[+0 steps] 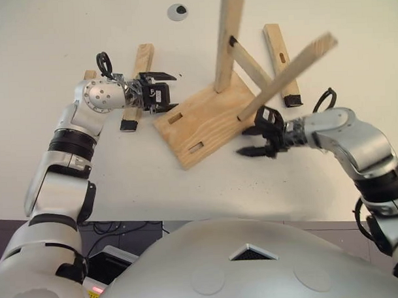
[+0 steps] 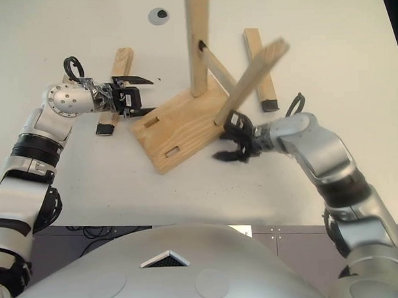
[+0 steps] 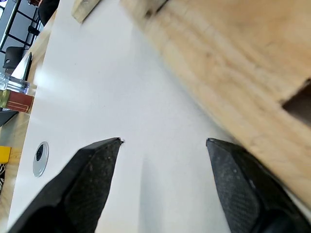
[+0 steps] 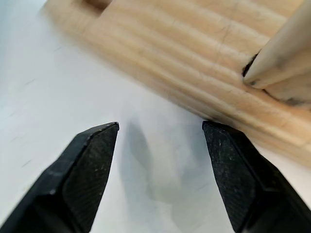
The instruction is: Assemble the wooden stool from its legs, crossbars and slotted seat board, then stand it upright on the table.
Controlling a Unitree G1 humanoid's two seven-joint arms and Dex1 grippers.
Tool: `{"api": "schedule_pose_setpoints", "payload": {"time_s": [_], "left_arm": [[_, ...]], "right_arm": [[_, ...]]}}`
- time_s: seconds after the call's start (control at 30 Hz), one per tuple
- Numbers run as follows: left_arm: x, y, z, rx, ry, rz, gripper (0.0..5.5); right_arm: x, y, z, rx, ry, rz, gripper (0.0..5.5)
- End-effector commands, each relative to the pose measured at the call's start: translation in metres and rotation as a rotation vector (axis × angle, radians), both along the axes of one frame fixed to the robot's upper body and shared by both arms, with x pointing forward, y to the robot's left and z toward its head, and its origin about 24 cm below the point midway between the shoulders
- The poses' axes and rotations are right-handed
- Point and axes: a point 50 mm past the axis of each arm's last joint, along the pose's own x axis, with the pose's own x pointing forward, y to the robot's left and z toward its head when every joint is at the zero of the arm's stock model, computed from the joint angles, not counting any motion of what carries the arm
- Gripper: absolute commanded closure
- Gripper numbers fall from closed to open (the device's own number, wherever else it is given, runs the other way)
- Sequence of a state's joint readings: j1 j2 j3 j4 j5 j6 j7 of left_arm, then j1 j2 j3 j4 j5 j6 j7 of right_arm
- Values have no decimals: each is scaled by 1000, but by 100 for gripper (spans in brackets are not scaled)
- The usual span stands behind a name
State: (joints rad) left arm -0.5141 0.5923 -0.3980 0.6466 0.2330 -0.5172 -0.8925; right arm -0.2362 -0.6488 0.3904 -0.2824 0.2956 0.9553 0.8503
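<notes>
The slotted seat board [image 1: 205, 126] lies flat on the white table. One leg [image 1: 229, 40] stands upright in it. A second leg [image 1: 289, 72] leans out to the right from its slot, and a crossbar [image 1: 251, 63] joins the two. My left gripper [image 1: 165, 92] is open just off the board's left corner, with only bare table between its fingers [image 3: 92, 170]. My right gripper [image 1: 251, 140] is open at the board's right edge, below the foot of the leaning leg [image 4: 284, 58], holding nothing.
A loose leg [image 1: 141, 66] with a black foot lies behind the left gripper. Another loose leg [image 1: 279, 58] lies at the back right. A round grommet [image 1: 177, 11] sits at the far edge. The table's front edge [image 1: 188, 218] runs close below the board.
</notes>
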Motion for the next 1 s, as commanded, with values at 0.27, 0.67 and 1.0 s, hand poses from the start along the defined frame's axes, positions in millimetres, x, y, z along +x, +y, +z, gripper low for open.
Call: {"api": "schedule_pose_setpoints", "payload": {"time_s": [0.27,0.67,1.0], "left_arm": [[-22,-13,9,-152,46,54,225],[-55,106,74,-784,-37,868,225],[-90,151,-22,-721,172,1277,225]], "right_arm": [[30,0,-2,-48,-136,-278,231],[19,-36,61,149,-305,-297,231],[19,-35,66,156,-326,-299,231]]}}
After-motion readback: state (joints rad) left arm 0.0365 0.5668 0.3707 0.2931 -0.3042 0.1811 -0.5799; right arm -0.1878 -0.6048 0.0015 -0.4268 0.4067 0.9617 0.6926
